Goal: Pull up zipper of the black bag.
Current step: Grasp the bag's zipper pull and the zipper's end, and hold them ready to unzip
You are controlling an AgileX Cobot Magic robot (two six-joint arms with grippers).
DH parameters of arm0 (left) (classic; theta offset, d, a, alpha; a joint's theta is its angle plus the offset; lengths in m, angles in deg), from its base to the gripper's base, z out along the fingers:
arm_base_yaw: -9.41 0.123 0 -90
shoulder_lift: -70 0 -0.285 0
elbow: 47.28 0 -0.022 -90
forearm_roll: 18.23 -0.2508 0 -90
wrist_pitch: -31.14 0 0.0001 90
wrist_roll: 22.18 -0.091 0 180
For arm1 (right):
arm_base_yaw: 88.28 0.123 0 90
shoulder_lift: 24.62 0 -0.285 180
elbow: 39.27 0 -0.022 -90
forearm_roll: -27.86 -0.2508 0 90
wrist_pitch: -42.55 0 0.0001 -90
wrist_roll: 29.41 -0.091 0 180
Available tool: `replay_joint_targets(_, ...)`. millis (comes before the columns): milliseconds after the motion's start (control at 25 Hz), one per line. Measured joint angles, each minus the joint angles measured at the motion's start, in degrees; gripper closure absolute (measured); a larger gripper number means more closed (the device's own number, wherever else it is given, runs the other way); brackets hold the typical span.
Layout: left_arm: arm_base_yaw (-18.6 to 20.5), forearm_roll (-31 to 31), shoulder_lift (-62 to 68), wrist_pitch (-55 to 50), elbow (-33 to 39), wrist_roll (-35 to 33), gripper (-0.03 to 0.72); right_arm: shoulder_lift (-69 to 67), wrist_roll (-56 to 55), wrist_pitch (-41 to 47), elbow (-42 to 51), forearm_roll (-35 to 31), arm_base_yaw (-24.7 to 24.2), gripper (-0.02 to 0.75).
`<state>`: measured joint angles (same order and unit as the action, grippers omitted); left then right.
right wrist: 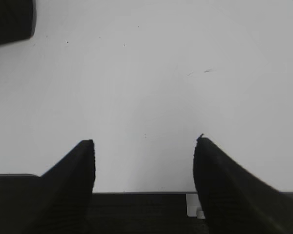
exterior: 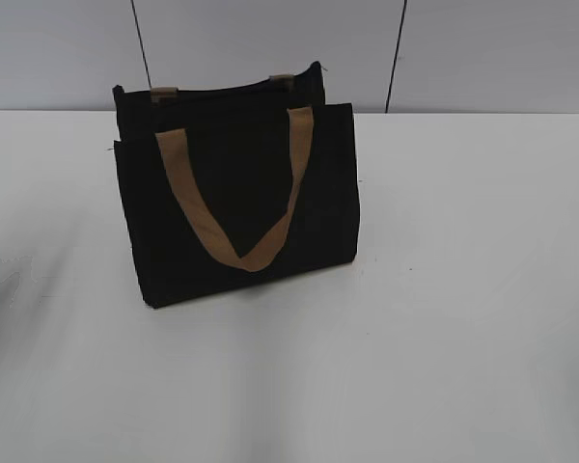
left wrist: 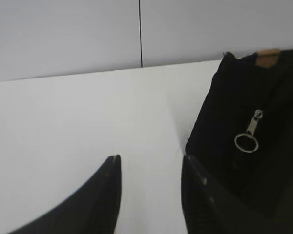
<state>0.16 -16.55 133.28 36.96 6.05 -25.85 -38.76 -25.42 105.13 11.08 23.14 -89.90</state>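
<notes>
A black bag (exterior: 236,198) with tan handles (exterior: 241,207) stands upright on the white table (exterior: 463,289). In the left wrist view its end face (left wrist: 254,146) is at the right, with a silver zipper pull and ring (left wrist: 249,136) hanging on it. My left gripper (left wrist: 150,158) is open and empty, just left of the bag, its fingers above the table and still short of the bag. My right gripper (right wrist: 144,141) is open and empty over bare table. Only a sliver of the left gripper shows in the exterior view.
A grey panelled wall (exterior: 463,48) stands behind the table. A dark object (right wrist: 10,19) sits at the top left corner of the right wrist view. The table's near edge (right wrist: 141,192) lies below the right gripper.
</notes>
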Motion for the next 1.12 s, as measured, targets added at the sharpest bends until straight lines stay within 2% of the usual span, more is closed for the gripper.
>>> replay_joint_targets(200,-0.67,-0.11,17.83,18.18,0.34,2.03,0.37,0.0,0.0,0.0,0.0,-0.01,0.0,0.256)
replay_joint_targets(320,-0.73,-1.69,26.96,22.79,0.29,6.2,0.368,0.0,0.0,0.0,0.0,-0.01,0.0,0.256)
replay_joint_targets(520,-0.73,-12.5,38.41,32.59,0.29,13.49,0.367,0.0,0.0,0.0,0.0,-0.01,0.0,0.256)
replay_joint_targets(720,-0.73,-20.71,46.65,44.4,0.09,14.61,0.367,0.0,0.0,0.0,0.0,-0.01,0.0,0.256)
replay_joint_targets(840,-0.73,-23.02,51.2,48.02,-1.23,14.61,0.367,0.0,0.0,0.0,0.0,-0.01,0.0,0.256)
replay_joint_targets(1000,-0.73,-24.38,54.76,48.7,-4.23,14.61,0.367,0.0,0.0,0.0,0.0,-0.01,0.0,0.256)
replay_joint_targets(1120,-0.67,-27.6,55.39,48.7,-5.79,14.61,0.367,0.0,0.0,0.0,0.0,-0.01,0.0,0.256)
